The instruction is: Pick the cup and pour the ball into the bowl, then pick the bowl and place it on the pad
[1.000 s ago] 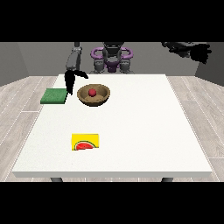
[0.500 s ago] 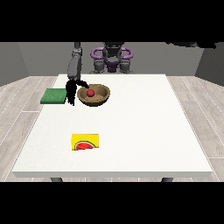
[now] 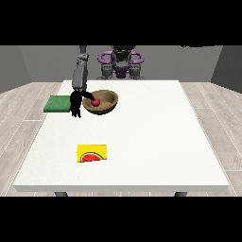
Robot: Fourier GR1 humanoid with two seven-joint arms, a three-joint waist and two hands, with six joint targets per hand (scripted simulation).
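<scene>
Pour done: I'm seeing the small red ball (image 3: pixel 95 101) sitting in the brown wooden bowl (image 3: pixel 105 102) | I'm watching the black hand at the view's left (image 3: pixel 76 105) hanging at the bowl's rim, one finger reaching over it toward the ball, the others hanging down, holding nothing | bowl is awaiting carrying to the flat green pad (image 3: pixel 58 103)

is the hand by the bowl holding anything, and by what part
It cannot be told for sure. The hand at the view's left hangs at the left rim of the wooden bowl, which holds the red ball; whether it holds that rim is unclear.

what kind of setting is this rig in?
Likely a tabletop manipulation test room: a large white table on wood-plank flooring with plain grey walls, holding only a brown bowl with a red ball, a green pad and a watermelon card.
</scene>
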